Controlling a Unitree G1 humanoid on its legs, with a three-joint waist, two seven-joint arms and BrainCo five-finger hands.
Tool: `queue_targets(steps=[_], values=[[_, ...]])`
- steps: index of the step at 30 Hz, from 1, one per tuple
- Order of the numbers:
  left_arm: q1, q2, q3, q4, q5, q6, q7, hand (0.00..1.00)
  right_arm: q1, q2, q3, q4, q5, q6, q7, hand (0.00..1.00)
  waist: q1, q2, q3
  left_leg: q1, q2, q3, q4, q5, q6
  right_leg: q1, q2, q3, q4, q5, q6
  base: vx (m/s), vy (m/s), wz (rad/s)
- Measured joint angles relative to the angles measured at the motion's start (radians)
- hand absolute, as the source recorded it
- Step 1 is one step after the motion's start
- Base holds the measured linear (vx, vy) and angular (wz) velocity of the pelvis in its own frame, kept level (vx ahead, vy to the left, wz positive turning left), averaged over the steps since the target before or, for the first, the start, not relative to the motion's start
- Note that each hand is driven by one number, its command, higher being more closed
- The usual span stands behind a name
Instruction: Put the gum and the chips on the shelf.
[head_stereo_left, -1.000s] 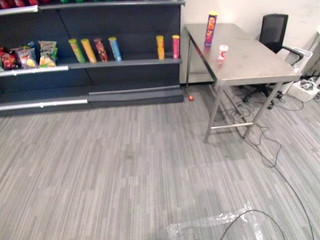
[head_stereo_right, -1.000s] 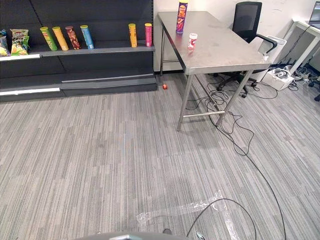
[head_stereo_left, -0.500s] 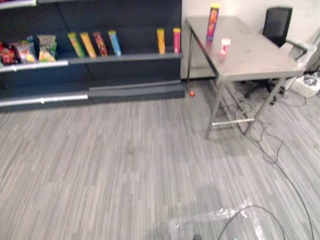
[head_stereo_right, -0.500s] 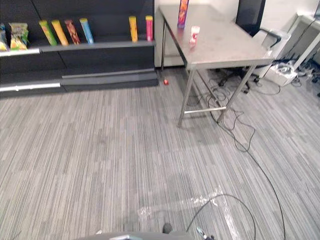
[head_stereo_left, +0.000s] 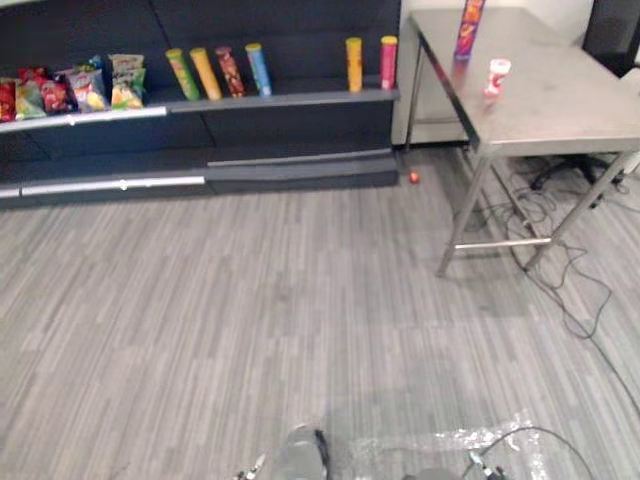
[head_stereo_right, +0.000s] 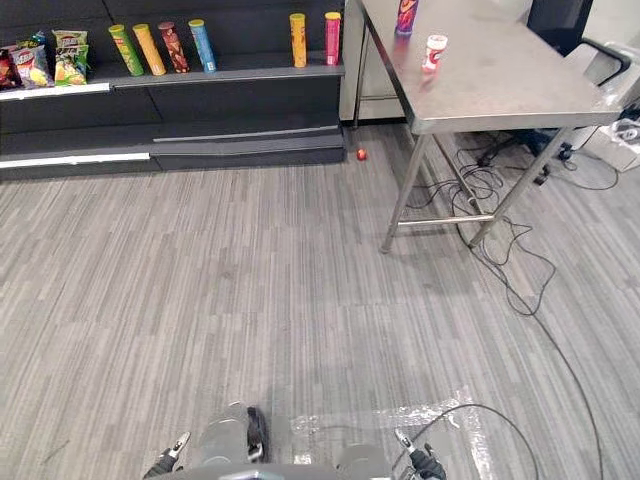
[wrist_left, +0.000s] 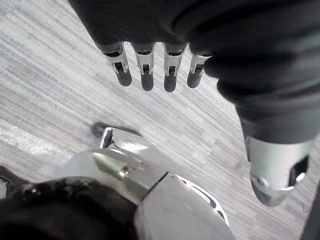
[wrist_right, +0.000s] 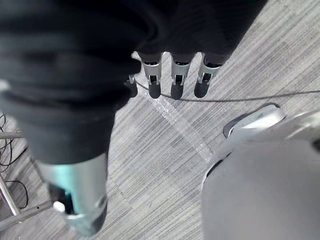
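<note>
1. Left eye view: the chips can (head_stereo_left: 470, 15) stands upright on the steel tabletop (head_stereo_left: 570, 105), close to its left edge toward the far end. The gum tub (head_stereo_left: 497, 77) stands apart from it, nearer along the same edge. Both are well apart from the dark shelf (head_stereo_left: 300, 99), which runs to the left of the table.
2. Right eye view: four leaning tubes (head_stereo_right: 160, 47) sit in a row along the shelf's middle, and two upright tubes (head_stereo_right: 312, 38) stand near its right end. Snack bags (head_stereo_right: 50, 62) are at its left end. A small red ball (head_stereo_right: 361, 154) lies on the floor (head_stereo_right: 250, 280) below the shelf's right end.
3. Left wrist view: the left hand (wrist_left: 170, 65) hangs over the striped floor, its fingers relaxed and empty.
4. Right wrist view: the right hand (wrist_right: 175, 75) also hangs over the floor, its fingers loose and holding nothing.
</note>
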Motion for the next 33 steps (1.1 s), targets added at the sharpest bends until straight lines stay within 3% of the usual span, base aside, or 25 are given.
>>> queue_targets(steps=[1, 2, 3, 4, 5, 6, 8, 10, 13, 14, 15, 16, 17, 18, 19, 21, 22, 23, 25, 26, 27, 29, 30, 33], values=[[0.002, -0.004, 0.002, 0.0, 0.0, -0.001, 0.001, 0.0, 0.002, -0.006, 0.014, -0.006, 0.0, -0.001, -0.001, 0.0, 0.001, 0.006, -0.002, 0.002, 0.009, -0.001, -0.143, 0.061, -0.008, 0.032, -0.018, 0.016, -0.022, -0.018, 0.029, 0.38, 0.385, -0.32], [0.002, -0.008, 0.002, 0.0, 0.0, -0.001, 0.001, 0.0, 0.004, -0.01, 0.019, -0.007, -0.001, -0.001, -0.001, 0.0, 0.004, 0.013, -0.005, 0.002, 0.018, -0.001, -0.185, 0.084, -0.015, 0.042, -0.022, 0.027, -0.035, -0.025, 0.038, 0.49, 0.535, -0.55], [0.002, -0.004, 0.005, -0.002, -0.002, -0.002, 0.0, 0.0, 0.002, -0.009, 0.03, -0.004, -0.005, -0.001, -0.003, 0.0, 0.016, 0.004, -0.01, 0.011, 0.017, 0.021, -0.155, 0.182, -0.029, 0.068, -0.049, 0.057, -0.064, -0.04, 0.045, 0.49, 0.478, -0.63], [0.011, 0.013, 0.016, 0.004, 0.0, -0.008, 0.002, 0.0, -0.011, 0.012, 0.019, 0.014, -0.009, -0.001, -0.002, 0.0, 0.015, -0.025, -0.032, -0.004, -0.013, 0.058, -0.095, 0.112, -0.008, 0.084, -0.089, 0.088, -0.103, -0.024, 0.017, 0.52, 0.436, -0.63], [0.011, 0.017, 0.021, 0.007, 0.003, -0.014, 0.002, 0.0, -0.021, 0.025, 0.009, 0.021, -0.013, 0.0, 0.001, 0.0, 0.013, -0.038, -0.049, -0.019, -0.019, 0.068, -0.069, 0.084, 0.003, 0.076, -0.098, 0.113, -0.109, 0.005, -0.003, 0.56, 0.391, -0.4], [0.012, 0.023, 0.024, 0.014, 0.003, -0.021, 0.002, 0.0, -0.023, 0.056, -0.015, 0.021, -0.02, 0.0, 0.002, 0.0, 0.011, -0.049, -0.069, -0.03, -0.035, 0.086, -0.037, 0.042, 0.013, 0.06, -0.116, 0.148, -0.111, 0.074, 0.0, 0.43, 0.301, -0.14], [0.008, 0.033, 0.014, 0.034, 0.005, -0.021, 0.007, 0.0, -0.024, 0.053, -0.053, 0.042, -0.028, 0.002, 0.002, 0.0, 0.008, -0.06, -0.093, -0.024, -0.072, 0.106, -0.012, 0.024, 0.065, 0.06, -0.155, 0.178, -0.112, 0.153, 0.019, 0.56, 0.401, 0.04], [0.006, 0.042, -0.023, 0.052, 0.011, -0.019, 0.018, 0.0, -0.024, 0.049, -0.086, 0.055, -0.039, 0.003, 0.002, 0.0, 0.013, -0.054, -0.123, 0.008, -0.102, 0.119, -0.02, 0.017, 0.083, 0.04, -0.176, 0.208, -0.069, 0.262, 0.022, 0.52, 0.321, -0.19], [0.014, 0.061, -0.098, 0.05, 0.056, -0.018, 0.021, 0.0, -0.018, 0.044, -0.086, 0.049, -0.038, 0.003, 0.006, 0.0, 0.005, -0.033, -0.131, 0.183, -0.141, 0.138, -0.142, 0.011, 0.093, -0.063, -0.176, 0.236, 0.214, 0.511, 0.008, 0.39, 0.207, -0.28], [0.01, 0.067, -0.128, 0.046, 0.071, -0.02, 0.021, 0.0, -0.01, 0.037, -0.085, 0.04, -0.038, 0.0, 0.007, 0.0, -0.014, -0.019, -0.124, 0.251, -0.154, 0.136, -0.192, -0.004, 0.116, -0.121, -0.17, 0.24, 0.382, 0.565, 0.016, 0.43, 0.191, 0.18], [-0.002, 0.079, -0.144, 0.048, 0.075, -0.019, 0.021, 0.0, -0.015, 0.031, -0.072, 0.032, -0.047, 0.001, 0.007, 0.0, -0.023, -0.03, -0.116, 0.309, -0.176, 0.131, -0.224, -0.01, 0.124, -0.205, -0.167, 0.243, 0.59, 0.52, 0.0, 0.33, 0.127, 0.25], [-0.008, 0.082, -0.154, 0.048, 0.075, -0.017, 0.021, 0.0, -0.014, 0.029, -0.067, 0.029, -0.045, 0.0, 0.005, 0.0, -0.024, -0.031, -0.112, 0.339, -0.182, 0.127, -0.238, -0.012, 0.127, -0.241, -0.16, 0.236, 0.676, 0.48, 0.004, 0.3, 0.073, 0.24], [-0.011, 0.078, -0.163, 0.048, 0.077, -0.016, 0.021, 0.0, -0.011, 0.018, -0.059, 0.023, -0.042, 0.0, 0.002, 0.0, -0.026, -0.021, -0.103, 0.404, -0.187, 0.112, -0.268, -0.014, 0.13, -0.291, -0.141, 0.199, 0.79, 0.392, -0.004, 0.31, 0.028, 0.15], [-0.012, 0.068, -0.162, 0.047, 0.079, -0.017, 0.02, 0.0, -0.002, 0.008, -0.038, 0.003, -0.036, -0.002, 0.001, 0.0, -0.026, -0.01, -0.086, 0.472, -0.184, 0.107, -0.301, -0.015, 0.13, -0.334, -0.127, 0.148, 0.834, 0.32, -0.032, 0.32, 0.01, 0.11], [-0.014, 0.063, -0.159, 0.047, 0.082, -0.017, 0.02, 0.0, -0.002, 0.004, -0.03, -0.005, -0.034, -0.003, 0.001, 0.0, -0.025, -0.004, -0.076, 0.506, -0.182, 0.107, -0.32, -0.015, 0.13, -0.351, -0.118, 0.122, 0.833, 0.288, -0.035, 0.3, -0.02, 0.06], [-0.022, 0.044, -0.11, 0.047, 0.097, -0.016, 0.02, 0.0, -0.003, 0.004, -0.015, -0.037, -0.014, -0.01, 0.002, 0.0, -0.024, 0.004, -0.05, 0.585, -0.165, 0.108, -0.365, -0.053, 0.093, -0.423, -0.091, 0.04, 0.735, 0.206, -0.03, 0.27, -0.108, 0.11], [-0.026, 0.038, -0.081, 0.046, 0.115, -0.011, 0.018, 0.0, -0.007, 0.003, -0.003, -0.041, -0.014, -0.02, 0.007, 0.0, -0.025, 0.002, -0.047, 0.604, -0.148, 0.113, -0.37, -0.107, 0.048, -0.461, -0.084, -0.005, 0.628, 0.197, -0.031, 0.24, -0.179, 0.21], [-0.032, 0.035, -0.065, 0.043, 0.116, -0.006, 0.017, 0.0, -0.007, 0.004, -0.003, -0.042, -0.014, -0.023, 0.009, 0.0, -0.025, -0.001, -0.042, 0.617, -0.141, 0.114, -0.374, -0.128, 0.025, -0.469, -0.081, -0.024, 0.562, 0.197, -0.031, 0.3, -0.265, 0.24], [-0.028, 0.021, -0.001, 0.028, 0.116, -0.005, 0.014, 0.0, 0.013, 0.011, 0.021, -0.05, -0.013, -0.025, 0.012, 0.0, -0.02, -0.028, -0.032, 0.678, -0.13, 0.103, -0.385, -0.174, -0.033, -0.442, -0.07, -0.058, 0.228, 0.245, -0.026, 0.39, -0.353, 0.18], [-0.032, 0.002, 0.011, 0.037, 0.117, 0.001, 0.017, 0.0, 0.012, -0.011, 0.025, -0.048, -0.016, -0.024, 0.016, 0.0, -0.018, 0.001, -0.021, 0.7, -0.107, 0.105, -0.39, -0.185, -0.049, -0.424, -0.039, -0.079, 0.237, 0.22, -0.015, 0.45, -0.296, -0.08], [-0.025, -0.027, 0.023, 0.038, 0.12, 0.001, 0.007, 0.0, 0.005, -0.025, 0.035, -0.055, -0.016, -0.031, 0.015, 0.0, -0.017, 0.041, -0.028, 0.699, -0.075, 0.106, -0.389, -0.167, -0.05, -0.408, 0.005, -0.095, 0.21, 0.212, -0.026, 0.43, -0.209, -0.17], [-0.036, -0.038, 0.024, 0.028, 0.121, 0.001, -0.003, 0.0, 0.003, -0.024, 0.035, -0.066, -0.016, -0.033, 0.018, 0.0, -0.02, 0.046, -0.025, 0.691, -0.07, 0.109, -0.374, -0.135, -0.049, -0.405, 0.022, -0.107, 0.226, 0.185, -0.046, 0.38, -0.184, -0.02], [-0.051, -0.048, 0.032, 0.027, 0.121, 0.0, -0.007, 0.0, 0.003, -0.023, 0.044, -0.066, -0.017, -0.03, 0.021, 0.0, -0.02, 0.036, -0.026, 0.695, -0.062, 0.105, -0.374, -0.112, -0.049, -0.402, 0.024, -0.115, 0.255, 0.146, -0.059, 0.29, -0.184, 0.13], [-0.073, -0.071, 0.049, 0.018, 0.131, 0.001, -0.016, 0.0, 0.008, -0.025, 0.076, -0.066, -0.016, -0.028, 0.021, 0.0, -0.023, 0.037, -0.034, 0.7, -0.025, 0.075, -0.336, -0.077, -0.05, -0.35, 0.033, -0.16, 0.257, 0.079, -0.062, 0.28, -0.184, 0.3]])
